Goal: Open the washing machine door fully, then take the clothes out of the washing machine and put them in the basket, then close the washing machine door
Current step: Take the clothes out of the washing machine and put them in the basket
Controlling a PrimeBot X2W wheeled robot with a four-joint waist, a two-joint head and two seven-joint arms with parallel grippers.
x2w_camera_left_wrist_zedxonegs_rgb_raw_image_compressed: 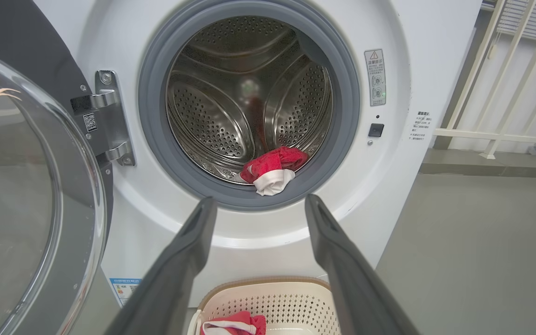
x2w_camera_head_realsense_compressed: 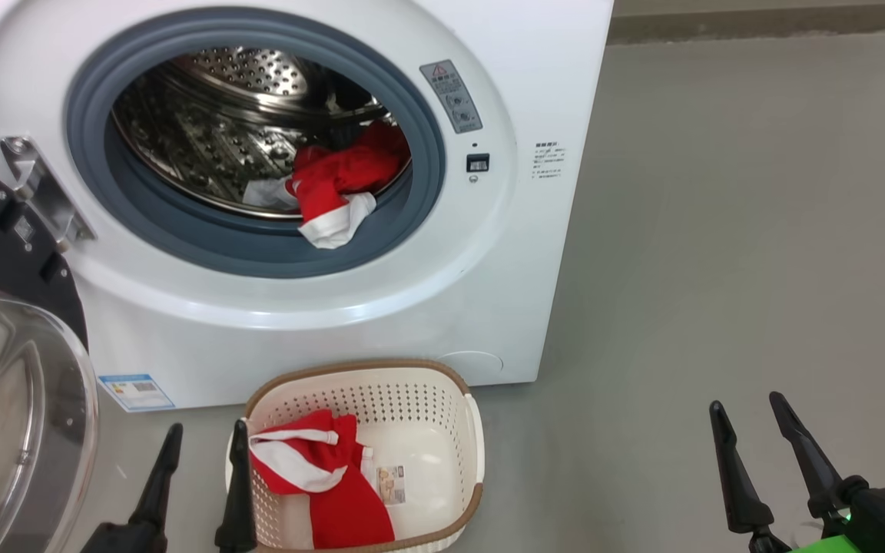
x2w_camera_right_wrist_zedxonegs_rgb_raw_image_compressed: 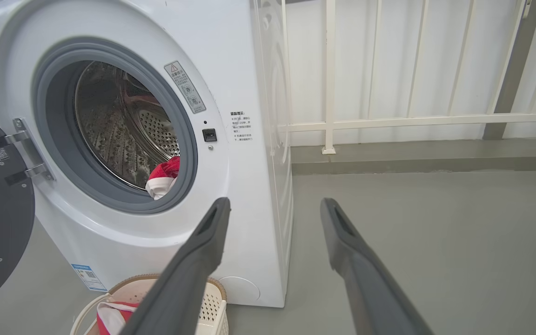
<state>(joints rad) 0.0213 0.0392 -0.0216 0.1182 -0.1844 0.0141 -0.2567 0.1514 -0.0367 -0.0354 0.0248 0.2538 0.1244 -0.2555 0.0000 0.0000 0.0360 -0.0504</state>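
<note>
Door [x2w_camera_head_realsense_compressed: 16,384] cropped at frame edge; left end effector [x2w_camera_head_realsense_compressed: 207,425], right end effector [x2w_camera_head_realsense_compressed: 744,400] spread, empty.

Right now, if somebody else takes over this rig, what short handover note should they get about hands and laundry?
Left hand: open, empty, beside the basket, on its left.
Right hand: open, empty, above the floor on the right.
Washing machine door: open, swung left.
Clothes: one red-and-white garment in the basket, a second garment at the drum's front edge, draped onto the grey rubber ring.
Done: door open, one garment in the basket.
Left: move the second garment, close the door.
</note>
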